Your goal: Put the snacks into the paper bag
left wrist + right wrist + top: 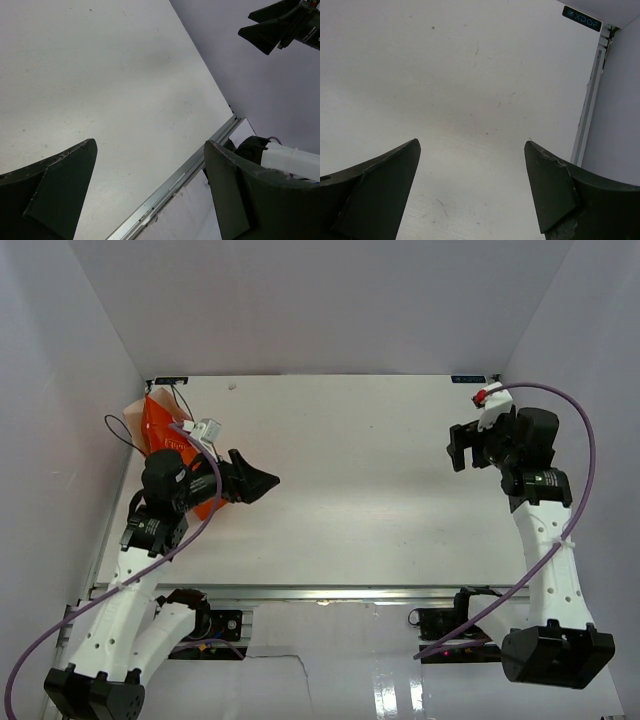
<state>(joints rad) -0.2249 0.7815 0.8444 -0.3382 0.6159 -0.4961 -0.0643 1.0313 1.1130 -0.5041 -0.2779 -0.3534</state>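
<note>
The orange paper bag (160, 428) lies at the far left of the table by the wall, its peach inner edge showing, and my left arm covers its near part. No snacks show loose on the table. Whether any are in the bag I cannot tell. My left gripper (265, 480) is open and empty, to the right of the bag and pointing toward the table's middle; the left wrist view (150, 150) shows only bare table between its fingers. My right gripper (456, 450) is open and empty at the far right, over bare table (472, 150).
White walls close in the table on the left, back and right. A metal rail (175, 182) runs along the table's near edge. A dark label (581, 18) marks the back right corner. My right gripper shows in the left wrist view (272, 30).
</note>
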